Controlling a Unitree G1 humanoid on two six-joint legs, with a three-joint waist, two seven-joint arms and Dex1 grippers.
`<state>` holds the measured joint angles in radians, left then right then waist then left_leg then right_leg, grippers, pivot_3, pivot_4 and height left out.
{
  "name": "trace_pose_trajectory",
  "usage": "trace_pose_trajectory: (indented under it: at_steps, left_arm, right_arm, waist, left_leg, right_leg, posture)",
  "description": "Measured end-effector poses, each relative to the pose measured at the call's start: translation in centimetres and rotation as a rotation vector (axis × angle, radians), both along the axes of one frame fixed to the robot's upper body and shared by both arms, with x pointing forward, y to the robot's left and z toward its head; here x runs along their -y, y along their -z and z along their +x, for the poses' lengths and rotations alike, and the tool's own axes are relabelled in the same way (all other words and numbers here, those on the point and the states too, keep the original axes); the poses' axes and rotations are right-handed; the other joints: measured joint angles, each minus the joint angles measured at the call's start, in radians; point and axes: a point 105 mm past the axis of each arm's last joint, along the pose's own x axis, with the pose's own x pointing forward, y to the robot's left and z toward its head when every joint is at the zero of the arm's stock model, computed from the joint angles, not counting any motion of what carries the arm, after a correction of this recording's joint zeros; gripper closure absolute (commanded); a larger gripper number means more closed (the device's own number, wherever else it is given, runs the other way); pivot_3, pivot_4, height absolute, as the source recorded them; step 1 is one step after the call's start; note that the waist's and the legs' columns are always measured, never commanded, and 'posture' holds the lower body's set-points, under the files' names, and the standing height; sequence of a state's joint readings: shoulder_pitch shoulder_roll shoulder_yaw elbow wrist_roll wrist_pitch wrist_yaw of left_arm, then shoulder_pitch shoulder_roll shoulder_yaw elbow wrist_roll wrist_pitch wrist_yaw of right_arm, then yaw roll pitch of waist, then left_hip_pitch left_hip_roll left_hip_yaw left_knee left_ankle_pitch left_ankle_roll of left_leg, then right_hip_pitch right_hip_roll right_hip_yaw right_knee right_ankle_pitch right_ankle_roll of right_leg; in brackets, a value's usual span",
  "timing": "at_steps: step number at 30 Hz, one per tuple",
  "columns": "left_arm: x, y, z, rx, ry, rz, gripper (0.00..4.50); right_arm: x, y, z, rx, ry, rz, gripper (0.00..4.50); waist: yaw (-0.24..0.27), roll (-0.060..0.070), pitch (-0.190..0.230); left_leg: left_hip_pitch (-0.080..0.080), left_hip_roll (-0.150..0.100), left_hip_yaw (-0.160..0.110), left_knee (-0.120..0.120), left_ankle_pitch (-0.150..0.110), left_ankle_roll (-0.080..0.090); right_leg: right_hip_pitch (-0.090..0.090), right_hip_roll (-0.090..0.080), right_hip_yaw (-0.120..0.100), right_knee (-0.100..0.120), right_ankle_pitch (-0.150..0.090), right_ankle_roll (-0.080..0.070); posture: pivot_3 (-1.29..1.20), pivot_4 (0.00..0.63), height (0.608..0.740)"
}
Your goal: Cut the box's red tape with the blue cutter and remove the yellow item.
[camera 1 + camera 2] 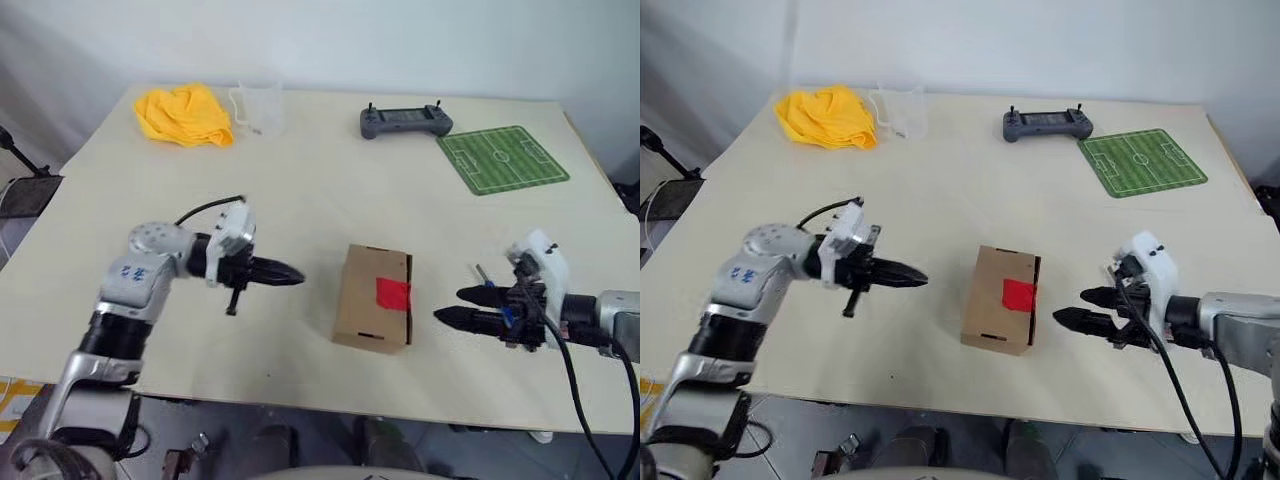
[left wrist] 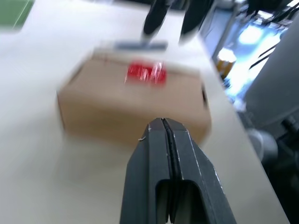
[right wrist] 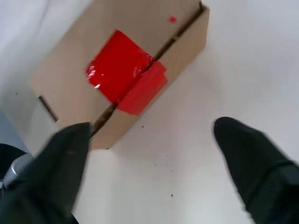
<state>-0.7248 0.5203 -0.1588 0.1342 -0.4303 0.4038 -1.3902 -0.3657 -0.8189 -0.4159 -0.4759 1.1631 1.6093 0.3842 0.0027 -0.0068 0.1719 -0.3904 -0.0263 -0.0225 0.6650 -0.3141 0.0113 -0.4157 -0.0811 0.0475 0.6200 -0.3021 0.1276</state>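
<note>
1. Left gripper (image 1: 296, 275) hangs over the table (image 1: 320, 180) at the box's nine o'clock, its two black fingers pressed together with nothing between them, tips aimed at the box.
2. Right gripper (image 1: 452, 305) sits at the box's three o'clock, fingers spread wide and pinching nothing; the wrist view shows its two dark fingers (image 3: 56, 177) well apart, with bare table between them.
3. Box (image 1: 372, 297) lies flat on the table between the two grippers, touching neither. It is closed.
4. Red tape (image 1: 393, 293) is stuck across the flap seam on the box's top, toward the right gripper's side, and folds down over the edge.
5. A slim blue shape (image 1: 508, 316) shows at the right gripper's base; I cannot tell whether it is the cutter.
6. Yellow cloth (image 1: 185, 114) lies crumpled at eleven o'clock on the table, far from the box, with a clear cup (image 1: 257, 108) just beside it.
7. Grey controller (image 1: 405, 122) rests at one o'clock, and a green pitch mat (image 1: 503, 159) lies near it at two o'clock.
</note>
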Motion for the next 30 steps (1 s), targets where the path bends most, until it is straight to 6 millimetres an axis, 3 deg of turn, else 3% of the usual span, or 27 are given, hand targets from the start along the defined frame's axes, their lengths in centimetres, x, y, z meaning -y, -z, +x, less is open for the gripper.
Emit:
trace_pose_trajectory:
  at_steps: [2,4,11,21,30]
  left_arm:
    - [2.5,0.1,-0.6,0.0,0.087,-0.004,4.5]
    - [3.4,0.5,-0.7,-0.005,0.11,0.018,4.5]
    - [3.1,3.6,1.4,0.015,0.02,0.134,4.5]
    - [3.7,3.7,1.8,0.068,0.014,0.127,4.5]
    - [4.3,3.7,1.8,0.086,0.017,0.121,4.5]
  right_arm:
    - [-1.0,0.5,0.7,-0.023,-0.001,-0.001,0.03]
    - [-1.1,0.8,1.1,-0.037,0.017,-0.016,0.03]
    - [-1.4,0.8,2.1,-0.057,0.076,-0.04,0.03]
    - [-1.3,1.0,2.6,-0.067,0.17,-0.054,0.03]
    - [0.0,1.5,2.2,-0.092,0.223,-0.111,0.03]
  waist:
    - [-0.002,0.0,0.0]
    - [-0.007,0.0,0.0]
    - [-0.004,0.0,0.0]
    - [-0.003,-0.001,0.0]
    - [-0.001,-0.001,0.0]
  left_leg:
    - [-0.002,-0.001,0.002,0.0,0.0,0.0]
    - [-0.004,-0.001,0.005,0.0,0.0,0.0]
    - [-0.009,-0.001,0.006,0.003,0.004,0.001]
    - [-0.01,-0.002,0.005,0.011,0.001,0.008]
    - [-0.012,-0.002,0.005,0.015,0.0,0.01]
  right_leg:
    - [-0.002,0.0,0.001,0.001,0.0,0.0]
    - [-0.007,0.002,0.003,0.002,0.0,0.001]
    - [-0.013,0.002,0.001,0.007,0.001,0.002]
    - [-0.011,0.0,0.007,0.006,0.002,0.004]
    - [-0.01,0.0,0.007,0.006,0.003,0.006]
  posture:
    - [0.0,0.15,0.74]
    - [0.0,0.15,0.74]
    - [0.0,0.15,0.74]
    - [0.0,0.15,0.74]
    - [0.0,0.15,0.74]
